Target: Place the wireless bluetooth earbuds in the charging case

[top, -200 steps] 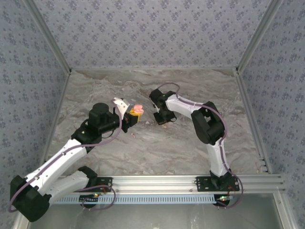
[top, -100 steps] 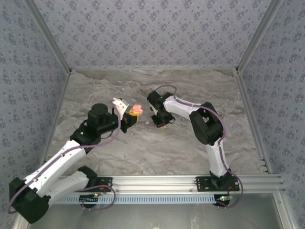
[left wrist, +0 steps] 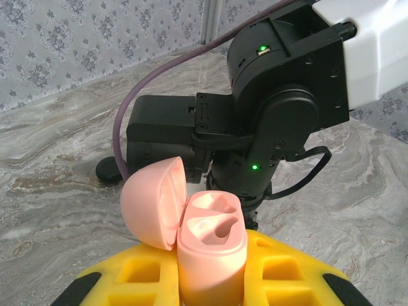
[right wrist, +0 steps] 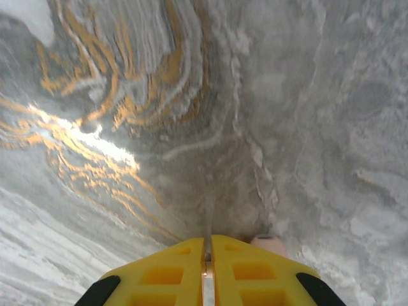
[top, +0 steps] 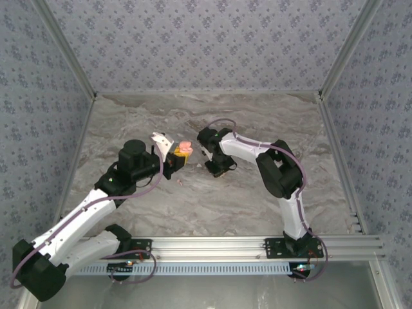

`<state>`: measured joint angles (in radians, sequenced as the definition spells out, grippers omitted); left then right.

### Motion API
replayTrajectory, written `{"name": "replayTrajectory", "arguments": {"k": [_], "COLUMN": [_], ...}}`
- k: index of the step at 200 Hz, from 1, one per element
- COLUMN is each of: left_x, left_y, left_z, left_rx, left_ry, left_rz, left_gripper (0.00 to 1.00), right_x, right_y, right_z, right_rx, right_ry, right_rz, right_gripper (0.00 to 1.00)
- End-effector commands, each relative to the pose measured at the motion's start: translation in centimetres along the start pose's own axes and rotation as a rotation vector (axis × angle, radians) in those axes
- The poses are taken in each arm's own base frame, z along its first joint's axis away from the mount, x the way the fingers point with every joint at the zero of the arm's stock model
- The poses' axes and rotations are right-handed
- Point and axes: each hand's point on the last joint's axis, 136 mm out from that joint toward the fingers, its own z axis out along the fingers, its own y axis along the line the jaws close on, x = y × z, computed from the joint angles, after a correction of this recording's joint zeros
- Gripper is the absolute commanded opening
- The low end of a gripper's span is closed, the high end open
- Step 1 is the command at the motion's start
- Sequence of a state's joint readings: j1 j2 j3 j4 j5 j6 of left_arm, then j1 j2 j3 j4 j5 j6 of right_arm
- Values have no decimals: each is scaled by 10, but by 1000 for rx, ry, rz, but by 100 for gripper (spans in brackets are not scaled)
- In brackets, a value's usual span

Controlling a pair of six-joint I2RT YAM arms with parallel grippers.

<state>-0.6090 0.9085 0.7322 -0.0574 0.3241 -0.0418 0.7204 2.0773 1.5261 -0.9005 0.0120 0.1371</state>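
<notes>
Top external view: your right claw (top: 217,168) is edging down the picture, and the left claw (top: 181,154) is not moving. A second ago the right claw was sitting about as far from the case; it is still not touching.

Your left claw is gripping the pink charging case (left wrist: 210,245) upright between its yellow fingers. The lid (left wrist: 153,203) is hanging open to the claw's left and both sockets are looking empty. The right arm's black wrist is looming just beyond the case.

Right wrist view: your right claw's fingers are pressing nearly together, with only a thin slit between them. A pale pink earbud (right wrist: 271,243) is peeking out just beside the right fingertip (right wrist: 255,261), low against the table. It is lying beside the finger, not in the slit, so I cannot tell if you are actually holding it.

Judgement: you are likely carrying or nudging that earbud. Nothing is seated yet, so confirm the grip before lifting.
</notes>
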Motion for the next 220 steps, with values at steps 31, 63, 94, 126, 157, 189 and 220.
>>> {"name": "replayTrajectory", "arguments": {"k": [31, 63, 94, 126, 157, 189, 220], "left_x": [-12, -13, -15, -17, -19, -18, -18], "left_y": [-3, -3, -4, -5, -6, -6, -6], "left_z": [-7, -7, -8, -8, -9, -7, -6], "left_rx": [-2, -2, 2, 5, 8, 11, 13], "left_ry": [-32, -34, -37, -42, -47, -48, -49], "left_rz": [26, 26, 28, 31, 30, 29, 30], "left_gripper": [17, 17, 17, 17, 17, 17, 17], "right_x": [20, 20, 12, 4, 2, 1, -1], "right_y": [-10, -16, -6, -11, -22, -25, -22], "right_z": [-12, -20, -36, -48, -43, -31, -20], "right_rx": [52, 72, -1, -39, -47, -66, -73], "right_ry": [39, 23, -52, -121, -127, -107, -82], "right_rz": [-28, -11, 1, 102, 226, 301, 305], "right_gripper": [12, 13, 19, 30, 38, 40, 40]}}
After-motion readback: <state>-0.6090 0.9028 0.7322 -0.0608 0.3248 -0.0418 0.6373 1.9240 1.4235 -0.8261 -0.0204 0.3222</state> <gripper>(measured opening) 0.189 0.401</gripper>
